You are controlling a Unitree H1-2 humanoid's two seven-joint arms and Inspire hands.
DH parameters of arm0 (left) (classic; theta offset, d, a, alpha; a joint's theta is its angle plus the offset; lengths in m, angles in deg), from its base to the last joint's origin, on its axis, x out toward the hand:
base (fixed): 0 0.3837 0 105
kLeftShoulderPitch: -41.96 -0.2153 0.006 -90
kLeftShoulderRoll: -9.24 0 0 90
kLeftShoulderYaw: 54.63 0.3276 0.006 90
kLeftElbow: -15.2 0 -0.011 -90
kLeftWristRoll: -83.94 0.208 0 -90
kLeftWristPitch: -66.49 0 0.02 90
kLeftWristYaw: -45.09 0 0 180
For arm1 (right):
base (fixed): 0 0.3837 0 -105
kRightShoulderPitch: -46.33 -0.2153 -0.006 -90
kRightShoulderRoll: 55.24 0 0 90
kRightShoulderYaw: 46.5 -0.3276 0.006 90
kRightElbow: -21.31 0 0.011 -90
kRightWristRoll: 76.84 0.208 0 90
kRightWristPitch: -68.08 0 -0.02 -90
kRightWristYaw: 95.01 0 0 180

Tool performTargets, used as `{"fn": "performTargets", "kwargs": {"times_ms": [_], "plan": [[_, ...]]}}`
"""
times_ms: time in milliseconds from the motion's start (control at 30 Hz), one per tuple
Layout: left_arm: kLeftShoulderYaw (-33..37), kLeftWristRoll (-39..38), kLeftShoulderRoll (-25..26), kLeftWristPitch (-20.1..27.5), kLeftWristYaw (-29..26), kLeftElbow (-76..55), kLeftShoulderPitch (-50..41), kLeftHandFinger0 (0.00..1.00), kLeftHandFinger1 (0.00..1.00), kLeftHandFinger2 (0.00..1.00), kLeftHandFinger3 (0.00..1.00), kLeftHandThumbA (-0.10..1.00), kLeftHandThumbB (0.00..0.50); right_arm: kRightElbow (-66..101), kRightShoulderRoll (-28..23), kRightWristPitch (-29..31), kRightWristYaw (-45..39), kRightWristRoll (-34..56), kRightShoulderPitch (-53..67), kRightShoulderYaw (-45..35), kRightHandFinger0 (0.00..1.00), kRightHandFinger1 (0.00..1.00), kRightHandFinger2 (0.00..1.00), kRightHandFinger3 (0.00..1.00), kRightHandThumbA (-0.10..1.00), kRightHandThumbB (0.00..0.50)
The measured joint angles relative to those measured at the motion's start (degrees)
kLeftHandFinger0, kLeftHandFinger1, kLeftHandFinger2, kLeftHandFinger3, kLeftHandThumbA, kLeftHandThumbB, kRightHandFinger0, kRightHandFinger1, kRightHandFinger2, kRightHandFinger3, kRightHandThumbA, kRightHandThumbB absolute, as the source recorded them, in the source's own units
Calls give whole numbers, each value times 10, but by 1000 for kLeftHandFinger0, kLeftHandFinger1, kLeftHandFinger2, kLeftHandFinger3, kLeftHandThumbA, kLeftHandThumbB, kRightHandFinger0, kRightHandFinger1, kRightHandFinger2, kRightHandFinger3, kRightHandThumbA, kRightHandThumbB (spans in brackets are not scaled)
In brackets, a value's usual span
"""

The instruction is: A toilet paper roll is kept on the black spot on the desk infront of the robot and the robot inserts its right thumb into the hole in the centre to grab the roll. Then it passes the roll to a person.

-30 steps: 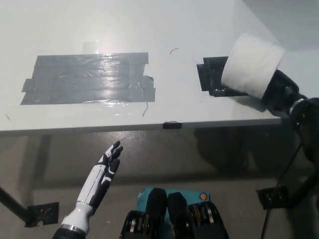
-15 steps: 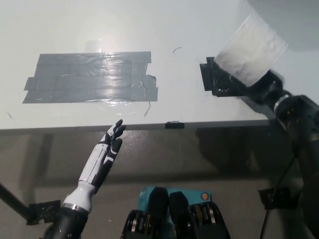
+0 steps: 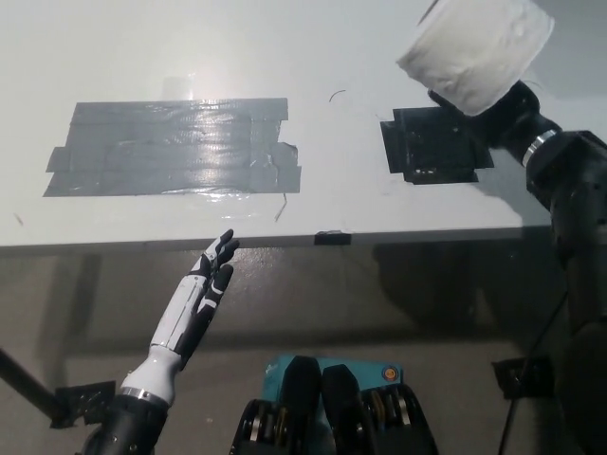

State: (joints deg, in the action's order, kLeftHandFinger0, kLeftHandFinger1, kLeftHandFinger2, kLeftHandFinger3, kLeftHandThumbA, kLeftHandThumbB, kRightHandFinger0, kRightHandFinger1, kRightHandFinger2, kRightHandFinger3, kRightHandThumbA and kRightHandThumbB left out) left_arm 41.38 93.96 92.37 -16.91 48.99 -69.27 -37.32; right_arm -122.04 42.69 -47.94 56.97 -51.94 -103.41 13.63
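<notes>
Left hand (image 3: 201,292): white, one, at the lower left, below the front edge of the desk (image 3: 379,85), fingers straight and apart, holding nothing, pointing up toward the desk edge without reaching over it.

On the white desk, two taped patches. At the left, one wide grey tape patch (image 3: 171,147), made of several overlapping strips, shiny, with torn ends at its right side. At the right, one smaller black spot (image 3: 432,147), roughly square with ragged edges, lying bare with nothing on it. Between the two patches, only a thin dark curl mark on the white surface.

One toilet paper roll (image 3: 474,43), white and soft-looking, thick, tilted, with its round side toward the camera; centre hole not visible from here. Raised above the desk, above and just to the right of the black spot, at the top right of the view, partly cut by the upper edge.

Right hand (image 3: 503,109): black, one, closed on the roll from beneath and behind, mostly hidden by the paper, with the black arm coming up from the lower right.
</notes>
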Motion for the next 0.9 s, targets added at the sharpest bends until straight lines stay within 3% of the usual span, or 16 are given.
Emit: {"fn": "performTargets", "kwargs": {"times_ms": [200,400,733,900], "plan": [[0,0,0,0,0,3,0,1000,1000,1000,1000,1000,91,26,0,-6,1,11,9,30,0,398,804,1000,-100,97],[1,1,0,0,0,3,0,1000,1000,1000,1000,1000,82,28,0,-7,1,18,17,48,0,392,779,1000,-100,108],[1,2,0,-3,0,3,-1,1000,1000,1000,1000,1000,71,34,0,-7,4,18,21,63,0,410,820,1000,-100,131],[2,3,0,-4,0,3,-1,1000,1000,1000,1000,1000,78,33,2,-7,5,19,21,63,0,426,835,1000,-100,113]]}}
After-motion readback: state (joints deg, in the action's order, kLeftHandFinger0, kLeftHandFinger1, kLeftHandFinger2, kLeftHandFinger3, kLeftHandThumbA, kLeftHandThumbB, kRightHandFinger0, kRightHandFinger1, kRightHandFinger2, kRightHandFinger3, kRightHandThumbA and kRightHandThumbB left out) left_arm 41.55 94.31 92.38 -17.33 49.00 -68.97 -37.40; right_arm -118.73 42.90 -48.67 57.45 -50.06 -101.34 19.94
